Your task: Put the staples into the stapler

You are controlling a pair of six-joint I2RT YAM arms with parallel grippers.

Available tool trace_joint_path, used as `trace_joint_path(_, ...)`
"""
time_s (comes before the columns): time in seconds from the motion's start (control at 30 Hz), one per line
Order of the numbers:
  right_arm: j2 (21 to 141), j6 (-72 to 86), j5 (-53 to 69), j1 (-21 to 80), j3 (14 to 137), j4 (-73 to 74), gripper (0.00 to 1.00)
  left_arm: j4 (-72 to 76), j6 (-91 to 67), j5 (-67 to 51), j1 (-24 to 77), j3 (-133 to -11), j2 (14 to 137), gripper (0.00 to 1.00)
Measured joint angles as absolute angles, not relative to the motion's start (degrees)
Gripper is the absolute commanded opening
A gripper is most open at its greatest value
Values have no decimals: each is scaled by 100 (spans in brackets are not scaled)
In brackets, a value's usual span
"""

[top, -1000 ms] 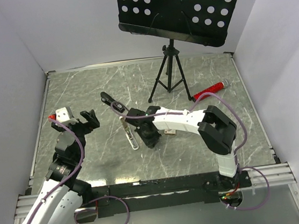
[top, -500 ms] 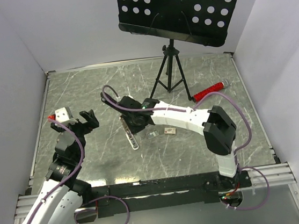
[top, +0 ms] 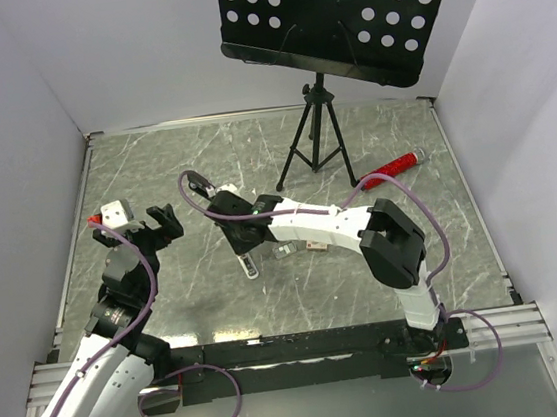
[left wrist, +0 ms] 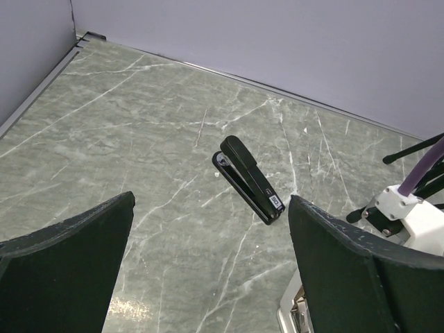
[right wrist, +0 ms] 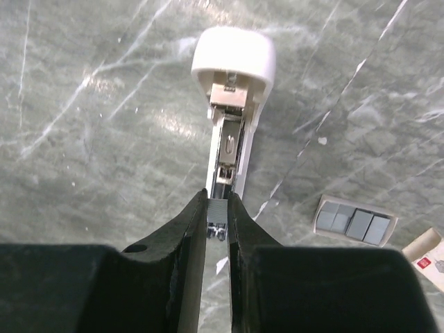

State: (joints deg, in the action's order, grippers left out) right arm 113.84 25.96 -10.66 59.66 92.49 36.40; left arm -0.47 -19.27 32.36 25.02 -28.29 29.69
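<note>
The stapler lies opened out. Its white lid (top: 200, 186) (left wrist: 248, 179) is swung back and its white base (top: 249, 265) (right wrist: 232, 111) shows the bare metal channel. My right gripper (top: 233, 232) (right wrist: 218, 206) hangs just above the near end of that channel, in line with it. It is shut on the staples (right wrist: 217, 225), a short silvery strip pinched between the fingertips. My left gripper (top: 162, 222) (left wrist: 210, 202) stands open to the left of the stapler, holding nothing.
A small tray of grey staple strips (right wrist: 354, 222) (top: 283, 251) and a tan-and-white box (right wrist: 427, 257) (top: 315, 246) lie right of the stapler. A music stand's tripod (top: 313, 144) and a red cylinder (top: 392, 167) stand further back.
My right gripper has swung left and away from the tray and box, carrying the staples, and now sits over the stapler's base. The left arm has not moved.
</note>
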Motion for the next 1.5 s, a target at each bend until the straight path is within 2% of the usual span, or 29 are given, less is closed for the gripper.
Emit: trace_joint_path(1.5,11459,2851,-1258,6025,8757,3070,18,-49,-1922,3242,2502,-2829,2945,97)
